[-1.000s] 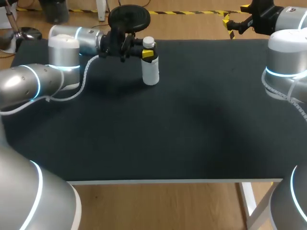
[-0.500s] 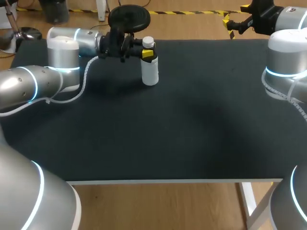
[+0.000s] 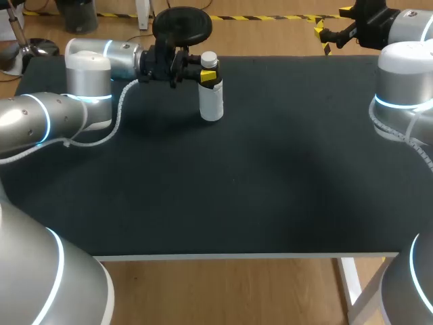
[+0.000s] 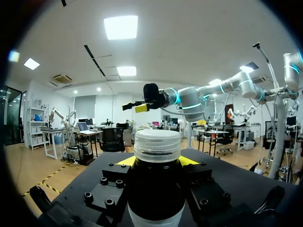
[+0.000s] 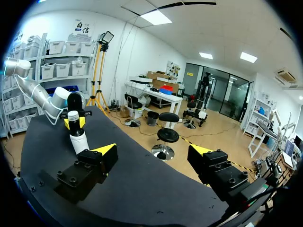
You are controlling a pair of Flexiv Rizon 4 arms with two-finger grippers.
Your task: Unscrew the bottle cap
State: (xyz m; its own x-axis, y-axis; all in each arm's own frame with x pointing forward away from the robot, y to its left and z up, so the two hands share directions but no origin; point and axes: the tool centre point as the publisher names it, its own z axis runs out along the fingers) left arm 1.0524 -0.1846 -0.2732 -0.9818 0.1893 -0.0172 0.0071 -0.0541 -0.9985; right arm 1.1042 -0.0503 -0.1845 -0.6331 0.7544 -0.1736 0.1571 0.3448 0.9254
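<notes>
Left arm (image 3: 61,115) comes in low over the table (image 3: 270,169). My left pincer (image 3: 205,76) is clamped on the white bottle (image 3: 212,103) just under the cap (image 3: 210,59). Its yellow tips (image 4: 124,161) press on both sides, only as far apart as the bottle is wide there. The bottle stands upright between the fingers, near the table's far edge, with the cap poking up above them. In the left wrist view the ribbed cap sits dead centre between the tips.

Over on the right, my right pincer (image 3: 331,28) hangs by the far right corner, fingers spread wide with nothing in them. The bottle is well apart from it. In its own wrist view the bottle is far ahead, out beyond one finger.
</notes>
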